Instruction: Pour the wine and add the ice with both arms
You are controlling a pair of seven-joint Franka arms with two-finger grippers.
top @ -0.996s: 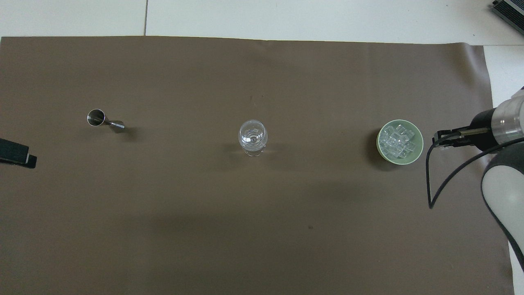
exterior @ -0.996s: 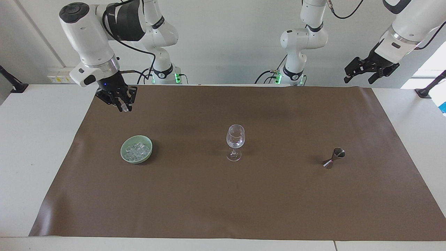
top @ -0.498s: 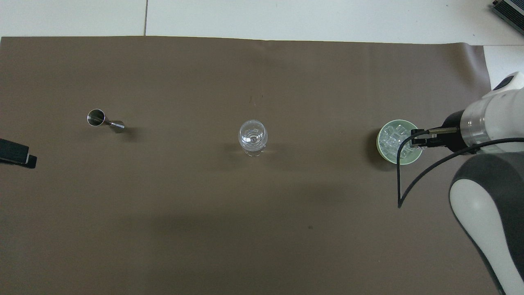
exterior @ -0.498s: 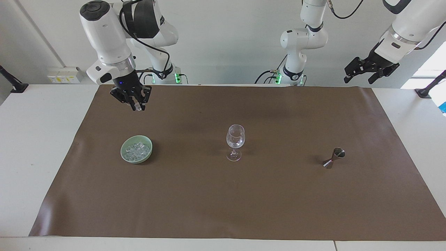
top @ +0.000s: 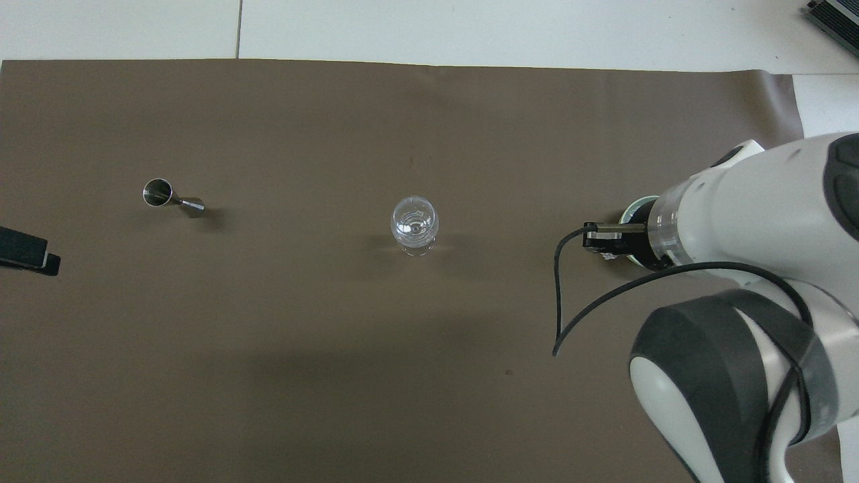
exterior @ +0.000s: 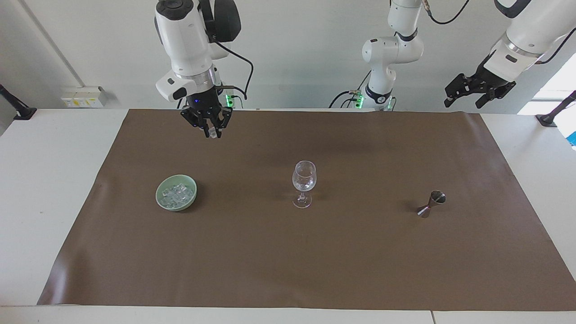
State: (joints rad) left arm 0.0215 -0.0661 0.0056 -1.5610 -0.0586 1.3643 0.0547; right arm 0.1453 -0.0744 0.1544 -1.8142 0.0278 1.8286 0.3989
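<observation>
A small clear ice cube (exterior: 210,132) sits between the fingertips of my right gripper (exterior: 211,131), which is shut on it and hangs high over the brown mat (exterior: 288,252), between the bowl and the glass. More ice (exterior: 177,194) lies heaped in the pale green bowl (exterior: 160,199). In the overhead view the right gripper (top: 606,247) and its wrist cover nearly all of the bowl (top: 635,208). The clear stemmed glass (exterior: 304,181) (top: 414,223) stands upright mid-mat. My left gripper (exterior: 468,93) waits open, raised off the mat's end. No wine shows in either view.
A small steel jigger (exterior: 432,203) (top: 171,197) stands on the mat toward the left arm's end. The right arm's black cable (top: 560,295) loops down over the mat beside the bowl. White table (exterior: 54,180) borders the mat.
The right arm has swung from the table's end across the bowl toward the glass, carrying the ice cube and rising slightly. The left arm has not moved.
</observation>
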